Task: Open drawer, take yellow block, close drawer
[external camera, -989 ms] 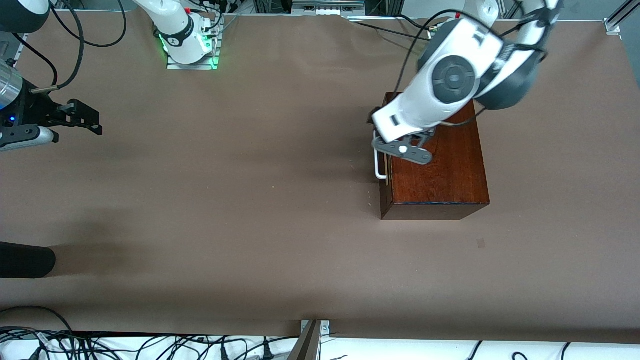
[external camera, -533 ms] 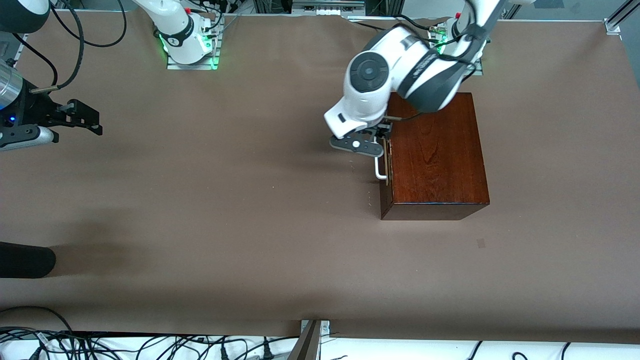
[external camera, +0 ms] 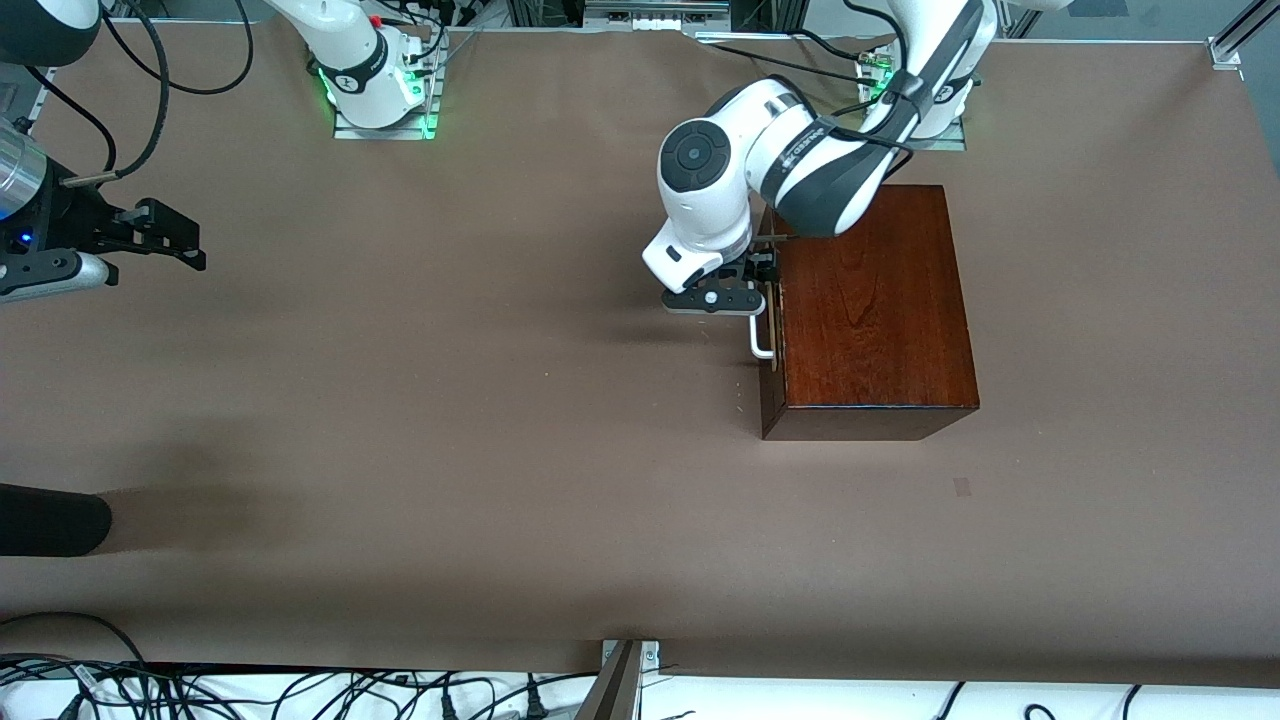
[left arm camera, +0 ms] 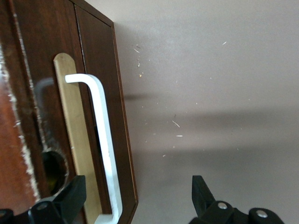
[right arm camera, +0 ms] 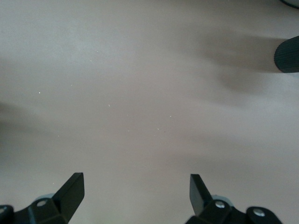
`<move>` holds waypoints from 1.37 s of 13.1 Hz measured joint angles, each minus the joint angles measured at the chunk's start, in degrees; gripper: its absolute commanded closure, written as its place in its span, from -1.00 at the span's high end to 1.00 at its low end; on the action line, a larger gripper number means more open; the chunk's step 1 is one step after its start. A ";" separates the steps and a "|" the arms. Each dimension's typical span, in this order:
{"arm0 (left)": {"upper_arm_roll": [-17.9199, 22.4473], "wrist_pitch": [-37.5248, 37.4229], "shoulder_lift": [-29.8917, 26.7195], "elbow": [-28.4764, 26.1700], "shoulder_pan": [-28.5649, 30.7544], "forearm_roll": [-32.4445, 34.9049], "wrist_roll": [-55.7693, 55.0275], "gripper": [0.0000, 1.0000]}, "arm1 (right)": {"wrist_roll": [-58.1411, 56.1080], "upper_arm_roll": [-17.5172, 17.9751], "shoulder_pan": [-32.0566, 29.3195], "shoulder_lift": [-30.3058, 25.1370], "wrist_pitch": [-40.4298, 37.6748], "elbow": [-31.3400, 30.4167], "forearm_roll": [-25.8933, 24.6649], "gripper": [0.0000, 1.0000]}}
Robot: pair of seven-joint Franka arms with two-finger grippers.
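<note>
- Front view: drawer (external camera: pixel 773 330) is seen shut in the box (external camera: pixel 868 310), which sits toward the left arm's end of the table; handle (external camera: pixel 760 340) faces the right arm's end.
- Left gripper (external camera: pixel 745 300) is placed at the drawer front, over the handle; fingers (left arm camera: pixel 70 198) are spread, one by the wood face, one out over the table (left arm camera: pixel 210 93).
- Handle (left arm camera: pixel 105 149) is not yet pinched; the bar lies between the fingers, off-centre.
- Step judged: handle grasp. The bar should be centred in the gap, fingers closed across it, then pulled straight out from the front, no twist, or the box may get dragged.
- Yellow block is not seen; presumably inside the drawer.
- Right gripper (external camera: pixel 165 235) waits, fingers spread, over bare table at the right arm's end.
</note>
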 measured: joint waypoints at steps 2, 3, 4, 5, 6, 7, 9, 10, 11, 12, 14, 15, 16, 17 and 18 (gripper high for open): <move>0.16 2.05 1.05 -0.67 0.06 1.38 -0.16 1.00 | 0.00 0.00 0.00 0.00 0.00 0.00 0.00 1.00; 0.22 3.37 1.93 -0.80 0.07 2.67 -0.51 1.00 | 0.00 0.00 0.00 0.00 0.00 0.00 0.00 1.00; 0.23 4.32 2.99 -0.84 0.06 4.02 -1.49 1.00 | 0.00 0.00 0.00 0.00 0.00 0.00 0.00 1.00; 0.23 4.87 3.91 -0.85 0.04 5.17 -2.43 1.00 | 0.00 0.00 0.00 0.00 0.00 0.00 0.00 1.00; 0.23 4.97 4.55 -0.85 0.02 5.55 -2.77 1.00 | 0.00 0.01 0.00 0.00 0.00 0.00 0.00 1.00; 0.23 4.99 4.91 -0.85 0.01 5.69 -2.93 1.00 | 0.00 0.01 0.00 0.00 0.00 0.00 0.00 1.00; 0.23 5.48 5.48 -0.87 0.00 5.88 -3.36 1.00 | 0.00 0.01 0.00 0.00 0.00 0.00 0.00 1.00; 0.23 6.06 5.79 -0.90 0.00 5.92 -3.51 1.00 | 0.00 0.01 0.00 0.00 0.00 0.00 0.00 1.00; 0.23 6.66 6.10 -0.90 -0.02 5.93 -3.66 1.00 | 0.00 0.01 0.00 0.00 0.00 0.00 0.00 1.00; 0.23 6.84 6.15 -0.90 -0.07 6.05 -4.07 1.00 | 0.00 0.00 0.00 0.00 0.00 0.00 0.00 1.00; 0.25 8.12 6.15 -0.89 -0.65 6.26 -6.06 1.00 | 0.00 0.00 0.00 0.00 0.00 0.00 0.00 1.00; 0.28 8.78 6.21 -0.89 -0.96 6.58 -7.00 1.00 | 0.00 0.00 0.00 0.00 0.00 0.00 0.00 1.00; 0.41 9.19 6.28 -0.88 -1.31 6.91 -7.52 1.00 | 0.00 0.00 0.00 0.00 0.00 0.00 0.00 1.00; 0.59 9.55 6.35 -0.79 -1.65 7.06 -8.03 1.00 | 0.00 0.00 0.00 0.00 0.00 0.00 0.00 1.00; 0.60 10.07 6.55 -0.39 -2.02 7.06 -8.46 1.00 | 0.00 0.00 0.00 0.00 0.00 0.00 0.00 1.00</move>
